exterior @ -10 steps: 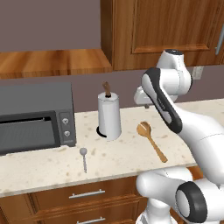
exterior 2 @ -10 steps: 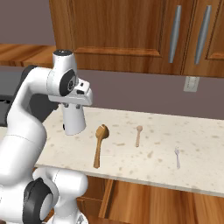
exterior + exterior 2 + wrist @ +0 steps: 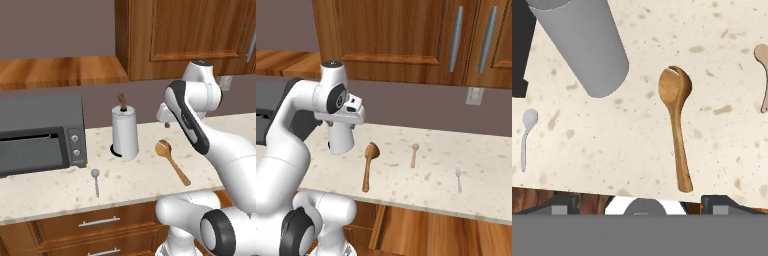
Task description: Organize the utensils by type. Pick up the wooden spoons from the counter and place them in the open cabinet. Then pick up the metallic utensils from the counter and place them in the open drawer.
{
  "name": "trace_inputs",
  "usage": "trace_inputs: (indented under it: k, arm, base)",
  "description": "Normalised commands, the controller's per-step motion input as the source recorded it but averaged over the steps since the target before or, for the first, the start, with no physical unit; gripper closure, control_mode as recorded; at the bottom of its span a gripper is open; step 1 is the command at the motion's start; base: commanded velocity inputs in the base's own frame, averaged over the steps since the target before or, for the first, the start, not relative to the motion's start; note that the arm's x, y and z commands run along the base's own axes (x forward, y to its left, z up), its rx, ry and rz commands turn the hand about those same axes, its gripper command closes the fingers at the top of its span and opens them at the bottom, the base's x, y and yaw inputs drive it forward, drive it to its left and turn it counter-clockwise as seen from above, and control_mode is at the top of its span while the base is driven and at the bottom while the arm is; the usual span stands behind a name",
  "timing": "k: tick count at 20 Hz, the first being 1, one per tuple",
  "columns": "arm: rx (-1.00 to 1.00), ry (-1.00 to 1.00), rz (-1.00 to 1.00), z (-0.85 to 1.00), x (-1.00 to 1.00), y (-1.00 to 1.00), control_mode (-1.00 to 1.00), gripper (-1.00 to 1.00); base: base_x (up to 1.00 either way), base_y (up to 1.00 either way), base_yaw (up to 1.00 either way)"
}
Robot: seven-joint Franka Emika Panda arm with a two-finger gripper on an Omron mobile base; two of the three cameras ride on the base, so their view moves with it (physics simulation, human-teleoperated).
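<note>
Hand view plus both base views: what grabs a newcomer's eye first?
The white arm looms over the beige counter, its pincer open above a long wooden spoon lying flat on the stone. Left of the spoon stands a grey paper-towel roll, with a dark toaster oven further left. A small silver spoon lies near the counter's front edge.

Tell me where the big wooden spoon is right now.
The wooden spoon lies flat on the counter, just right of the paper towel roll in the left base view.
</note>
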Motion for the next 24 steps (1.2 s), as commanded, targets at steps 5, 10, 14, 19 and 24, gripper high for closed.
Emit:
trace_inputs:
  k: [5,10,14,19,24]
  arm:
    - [0.0,0.01,0.04,-0.22,0.0,-0.26,-1.0,-1.0]
    - [0.0,0.01,0.07,-0.21,0.0,-0.36,-1.0,-1.0]
    - [0.0,0.05,0.02,-0.23,0.0,-0.25,-1.0,-1.0]
    - [0.0,0.01,0.05,-0.28,0.0,-0.1,-1.0,-1.0]
    - [0.0,0.0,0.21,-0.33,0.01,-0.04,-1.0,-1.0]
  base:
    - [0.0,0.0,0.0]
    - [0.0,0.0,0.0]
    - [0.0,0.0,0.0]
    - [0.0,0.0,0.0]
    - [0.0,0.0,0.0]
